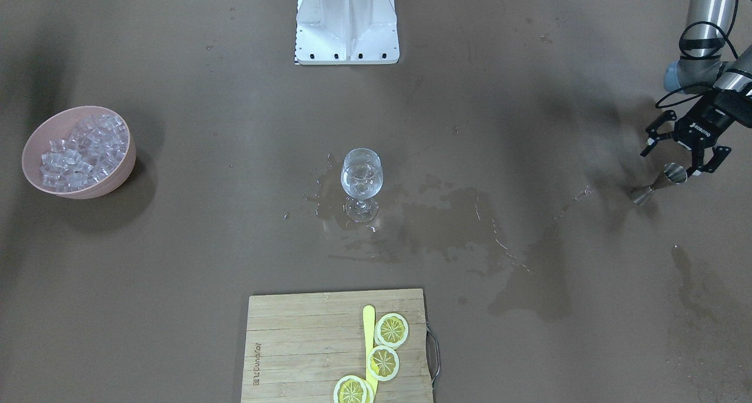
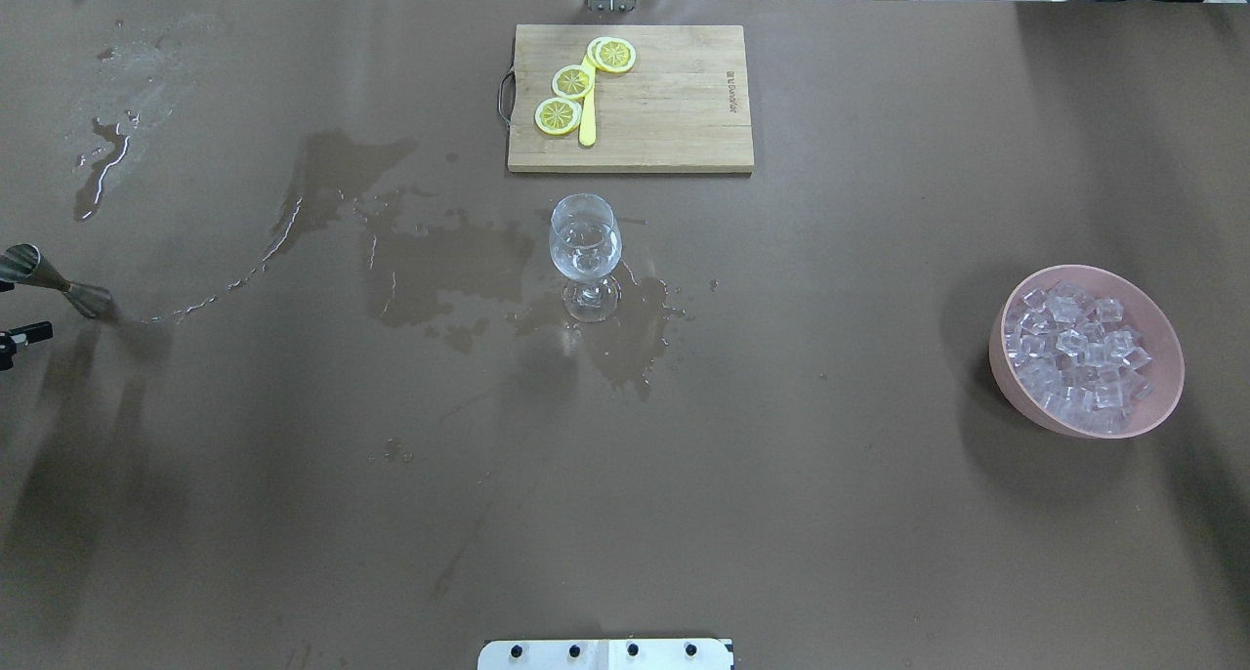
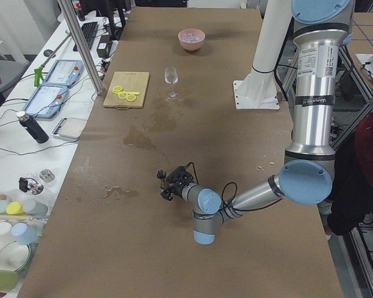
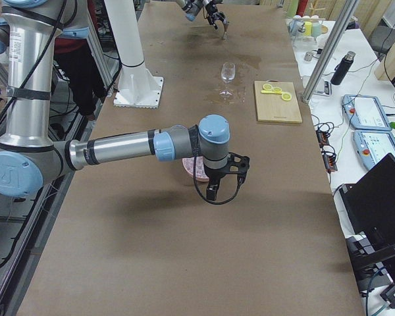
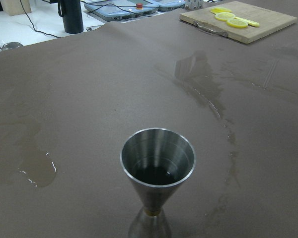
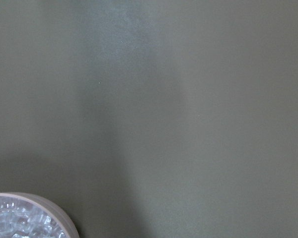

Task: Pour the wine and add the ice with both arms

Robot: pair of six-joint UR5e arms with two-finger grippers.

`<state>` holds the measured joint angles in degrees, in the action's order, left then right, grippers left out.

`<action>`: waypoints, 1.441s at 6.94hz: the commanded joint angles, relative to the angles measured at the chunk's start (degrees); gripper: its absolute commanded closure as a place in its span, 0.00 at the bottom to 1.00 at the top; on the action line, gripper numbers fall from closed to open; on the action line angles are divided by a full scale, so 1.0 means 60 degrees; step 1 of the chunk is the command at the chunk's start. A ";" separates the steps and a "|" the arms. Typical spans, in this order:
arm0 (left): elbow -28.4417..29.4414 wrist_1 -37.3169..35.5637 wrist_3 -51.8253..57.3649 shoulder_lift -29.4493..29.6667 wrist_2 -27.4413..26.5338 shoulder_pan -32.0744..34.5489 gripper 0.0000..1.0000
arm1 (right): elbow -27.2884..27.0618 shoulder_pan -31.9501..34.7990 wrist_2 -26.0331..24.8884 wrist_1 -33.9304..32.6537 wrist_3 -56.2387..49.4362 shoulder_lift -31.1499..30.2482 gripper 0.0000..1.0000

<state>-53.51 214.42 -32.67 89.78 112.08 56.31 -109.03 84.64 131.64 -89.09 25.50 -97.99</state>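
Observation:
A wine glass stands at mid-table with a little clear wine in it; it also shows in the overhead view. A pink bowl full of small clear ice cubes sits on the robot's right side, and its rim shows in the overhead view. My left gripper is open, its fingers just short of the top of a steel jigger that stands on the table. The jigger looks almost empty. My right gripper hangs above the bowl; it is open.
A wooden cutting board with three lemon slices and a yellow knife lies on the operators' side. Water puddles spread between the glass and the jigger. A white metal bracket stands at the robot's base.

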 commanded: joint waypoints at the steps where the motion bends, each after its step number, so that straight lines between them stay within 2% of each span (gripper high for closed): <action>1: -0.0003 -0.0198 0.0011 0.0052 -0.0048 -0.0040 0.02 | 0.0023 0.0000 0.0004 0.0052 -0.0016 -0.0045 0.00; 10: -0.0061 -0.1005 0.0025 0.0462 -0.0121 -0.0055 0.03 | -0.0007 0.0015 0.0121 0.0097 -0.0016 -0.0060 0.00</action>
<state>-53.92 208.90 -32.53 92.45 111.38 55.99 -109.11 84.72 132.29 -88.51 25.36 -98.35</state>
